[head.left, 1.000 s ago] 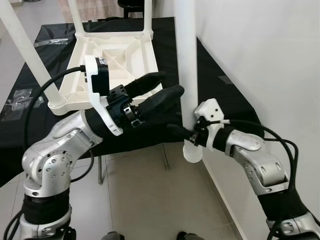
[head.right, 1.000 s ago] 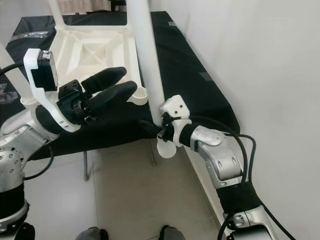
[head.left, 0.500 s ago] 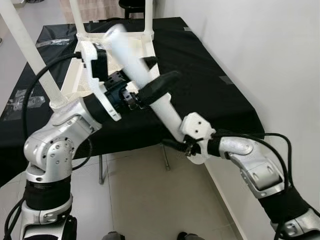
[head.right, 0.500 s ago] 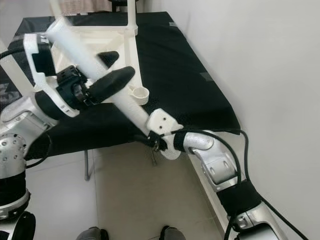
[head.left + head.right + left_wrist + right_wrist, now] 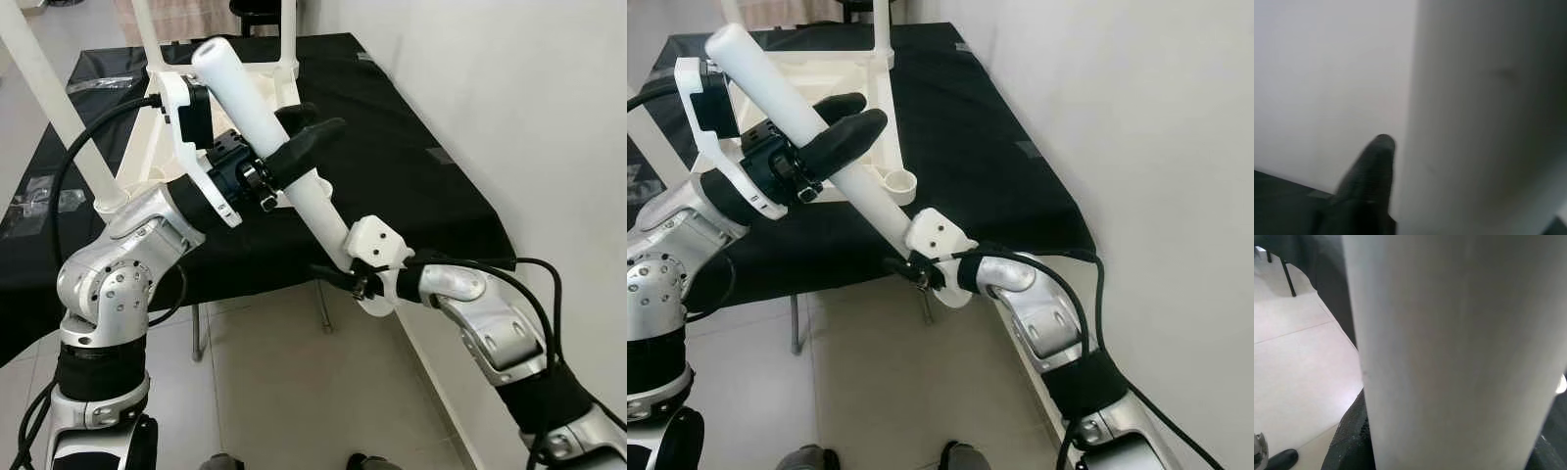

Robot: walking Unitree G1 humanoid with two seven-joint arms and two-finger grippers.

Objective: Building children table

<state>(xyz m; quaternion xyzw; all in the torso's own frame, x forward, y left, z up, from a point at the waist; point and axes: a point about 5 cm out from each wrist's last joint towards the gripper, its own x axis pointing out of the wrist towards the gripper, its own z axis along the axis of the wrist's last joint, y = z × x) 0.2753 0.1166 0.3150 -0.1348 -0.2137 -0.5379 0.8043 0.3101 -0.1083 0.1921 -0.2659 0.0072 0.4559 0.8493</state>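
Observation:
A loose white table leg [image 5: 257, 108] slants across in front of me, its top end up at the left. My left gripper [image 5: 315, 119] is shut on its middle, one black finger on each side. My right gripper [image 5: 338, 275] is shut on its lower end, out past the table's front edge. Both wrist views are close on the same leg [image 5: 1488, 117] [image 5: 1449, 347], with one left finger [image 5: 1369, 181] beside it. The white tabletop [image 5: 838, 83] lies upside down on the black table, with an open corner socket [image 5: 901, 181] near the leg.
Three white legs stand up from the upturned tabletop, one at the near left [image 5: 44, 78] and two at the back [image 5: 147, 29] [image 5: 291, 29]. The black-covered table [image 5: 411, 176] runs along a white wall [image 5: 549, 117] on my right. Pale tiled floor [image 5: 284, 392] lies below.
The loose leg has swung from upright by the wall to a slant toward the left. My left gripper, open a second ago, has shut on it. The right gripper moved left with the lower end.

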